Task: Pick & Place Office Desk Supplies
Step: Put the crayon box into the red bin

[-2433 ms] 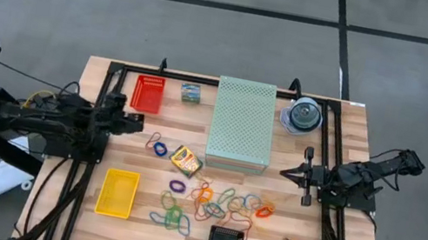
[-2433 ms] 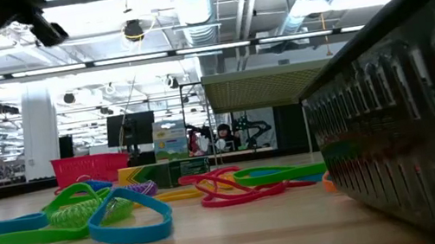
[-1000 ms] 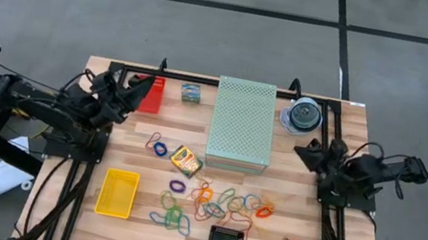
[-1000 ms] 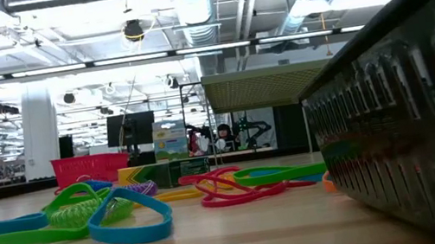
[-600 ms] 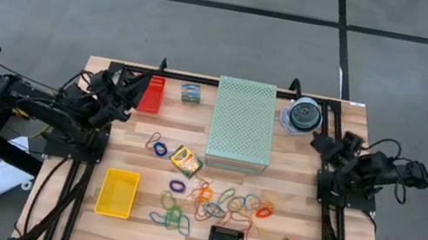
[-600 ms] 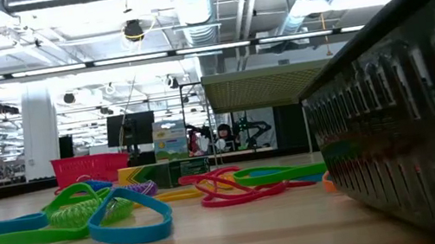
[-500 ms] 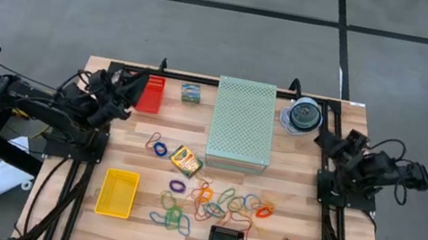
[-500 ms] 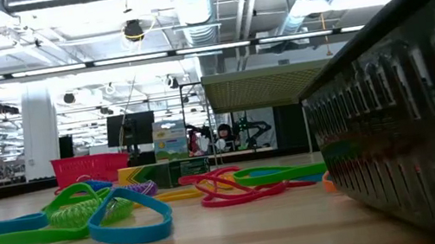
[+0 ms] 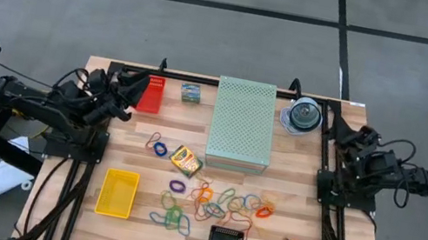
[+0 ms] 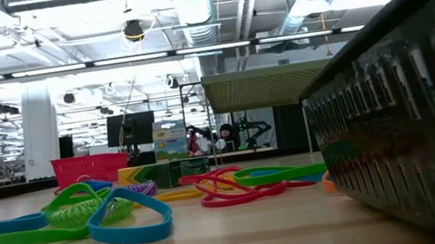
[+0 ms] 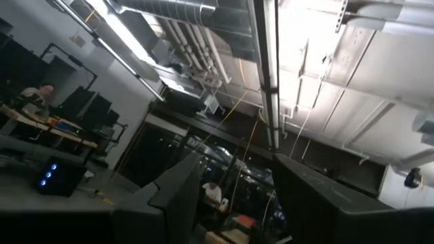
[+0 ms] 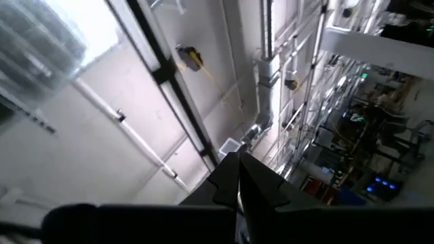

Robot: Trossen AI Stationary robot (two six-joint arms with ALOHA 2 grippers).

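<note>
On the tabletop (image 9: 156,123) your rubber bands (image 9: 217,200) and crayon boxes (image 9: 186,160) lie unsorted; left fingers (image 11: 180,196) parted, right fingers (image 12: 237,183) pinched, both empty.

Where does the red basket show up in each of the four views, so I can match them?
High view: the red basket sits at the table's far edge, left of the pale green perforated box.
Low view: red basket left of centre, behind the rubber bands.
Left wrist view: not in it.
Right wrist view: not in it.
Shared landmark: the perforated box, right of the basket in both.
</note>
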